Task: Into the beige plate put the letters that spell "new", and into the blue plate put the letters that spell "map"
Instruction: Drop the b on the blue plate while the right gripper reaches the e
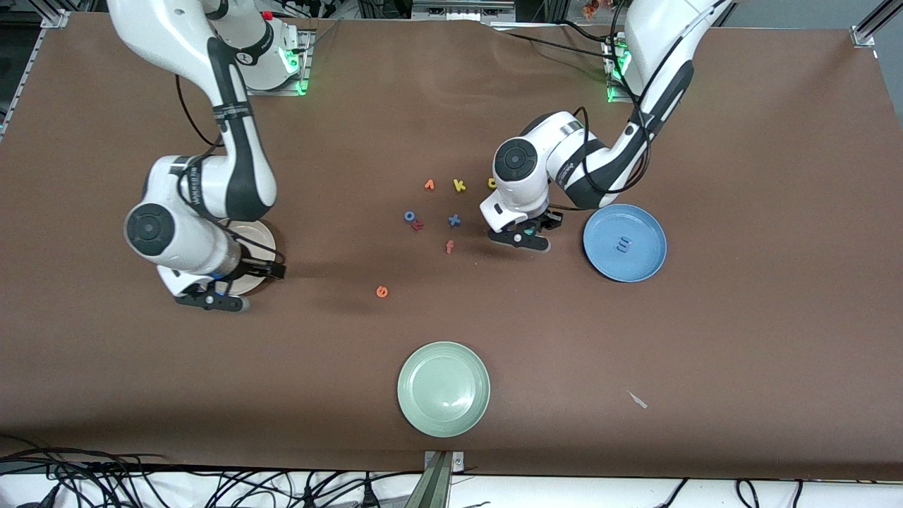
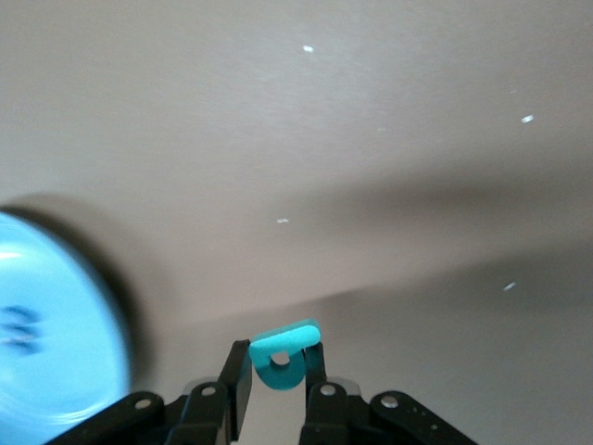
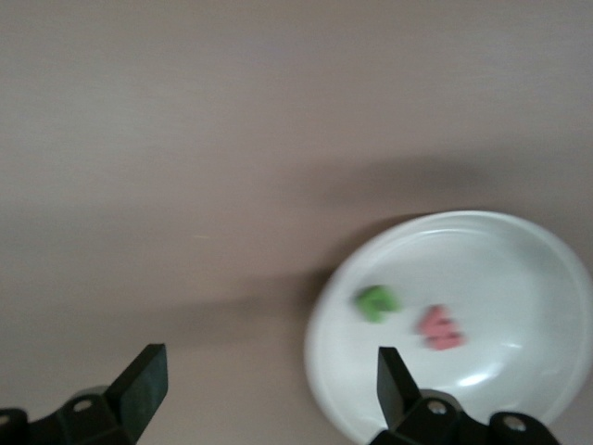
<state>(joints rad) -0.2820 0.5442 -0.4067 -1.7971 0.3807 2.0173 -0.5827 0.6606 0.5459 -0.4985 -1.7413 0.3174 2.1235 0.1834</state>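
While right arm hides most of beige plate [image 1: 262,233], right gripper [image 3: 264,389] spread empty, left gripper [image 2: 276,385] pinching teal a [image 2: 281,360].

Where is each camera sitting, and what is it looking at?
Front view: high across the table, facing both arms and the green plate.
Left wrist view: on the left arm, over the left gripper pinching the teal a.
Right wrist view: on the right arm, showing the open right gripper.
Shared: the blue plate and the beige plate.
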